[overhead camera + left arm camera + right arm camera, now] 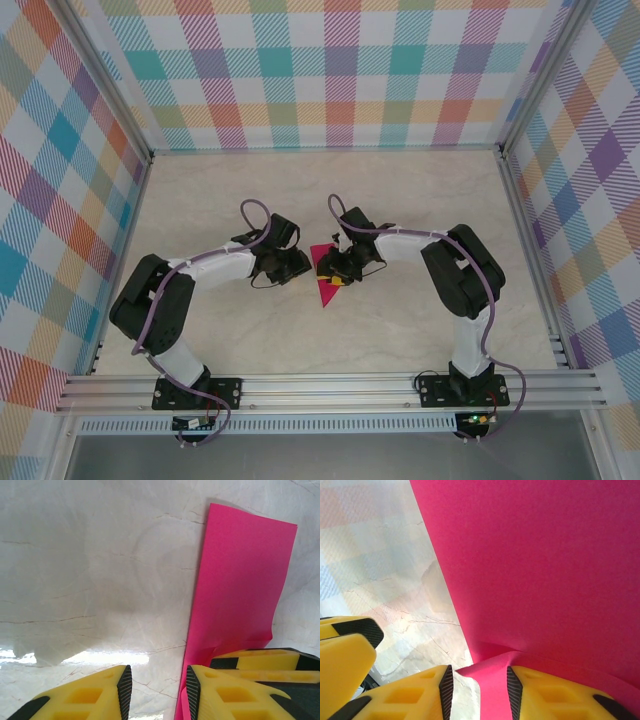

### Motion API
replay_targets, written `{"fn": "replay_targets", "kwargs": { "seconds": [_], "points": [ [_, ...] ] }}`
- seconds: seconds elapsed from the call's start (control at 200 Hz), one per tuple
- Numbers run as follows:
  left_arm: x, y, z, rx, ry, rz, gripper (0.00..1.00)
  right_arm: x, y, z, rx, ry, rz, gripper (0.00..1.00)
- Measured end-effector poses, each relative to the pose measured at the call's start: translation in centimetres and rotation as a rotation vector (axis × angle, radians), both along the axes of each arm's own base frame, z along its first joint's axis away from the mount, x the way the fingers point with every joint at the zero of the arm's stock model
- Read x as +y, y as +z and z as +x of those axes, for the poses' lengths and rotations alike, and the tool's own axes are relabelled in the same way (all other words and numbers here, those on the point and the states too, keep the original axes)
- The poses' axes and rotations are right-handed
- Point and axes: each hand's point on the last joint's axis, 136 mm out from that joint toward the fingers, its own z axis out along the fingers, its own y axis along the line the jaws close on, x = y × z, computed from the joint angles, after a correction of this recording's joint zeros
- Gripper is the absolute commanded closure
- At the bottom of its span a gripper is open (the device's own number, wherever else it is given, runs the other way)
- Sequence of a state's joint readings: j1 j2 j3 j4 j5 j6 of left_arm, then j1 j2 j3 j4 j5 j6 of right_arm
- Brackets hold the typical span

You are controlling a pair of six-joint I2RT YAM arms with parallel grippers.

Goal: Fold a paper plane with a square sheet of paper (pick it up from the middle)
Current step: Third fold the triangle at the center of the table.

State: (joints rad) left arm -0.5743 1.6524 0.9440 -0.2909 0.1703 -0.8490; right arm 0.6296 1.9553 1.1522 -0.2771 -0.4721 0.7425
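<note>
Left jaws stood parted over the pale marbled surface (75,580), the thin magenta-pink sheet of paper (240,590) just beside one finger (235,695). Right jaws were released too, straddling a raised fold of that paper, mid-surface.

1. The right end effector (479,682) has its yellow fingers (405,695) apart, and a flap of the square sheet of paper (535,570) lies in the gap.
2. The magenta sheet spreads ahead and to its right.
3. The pale marbled surface (380,570) lies ahead-left.
4. The left end effector (347,637) sits just to its left.
</note>
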Motion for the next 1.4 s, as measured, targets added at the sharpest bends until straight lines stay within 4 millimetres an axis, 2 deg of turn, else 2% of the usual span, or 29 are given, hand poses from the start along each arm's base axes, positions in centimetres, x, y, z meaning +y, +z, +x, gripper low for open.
{"fn": "replay_targets", "kwargs": {
  "seconds": [0.245,0.525,0.63,0.74,0.85,1.09,1.4],
  "points": [
    [0.0,-0.2,-0.3,0.011,0.002,-0.002,0.63,0.0,0.0,-0.1,0.001,0.002,0.008,0.67],
    [-1.3,0.3,-0.3,0.016,-0.016,-0.079,0.64,0.0,-0.1,-0.2,-0.016,0.004,0.025,0.68],
    [-1.8,0.6,-0.3,0.014,-0.028,-0.108,0.65,-0.2,-0.2,-0.2,-0.017,-0.001,0.025,0.75],
    [-2.3,0.8,-0.3,0.011,-0.039,-0.135,0.7,-0.4,-0.5,-0.2,-0.015,-0.005,0.02,0.85],
    [-2.7,1.0,-0.1,0.007,-0.049,-0.156,0.75,-0.7,-0.7,-0.3,-0.013,-0.009,0.01,0.92],
    [-3.4,-0.4,-0.5,0.046,-0.068,-0.174,0.87,-0.8,-0.8,-0.2,-0.011,-0.013,0.009,0.95],
    [-4.0,-1.7,-0.9,0.084,-0.087,-0.186,0.92,-0.9,-0.8,-0.2,-0.01,-0.014,0.009,0.97]
  ]
}}
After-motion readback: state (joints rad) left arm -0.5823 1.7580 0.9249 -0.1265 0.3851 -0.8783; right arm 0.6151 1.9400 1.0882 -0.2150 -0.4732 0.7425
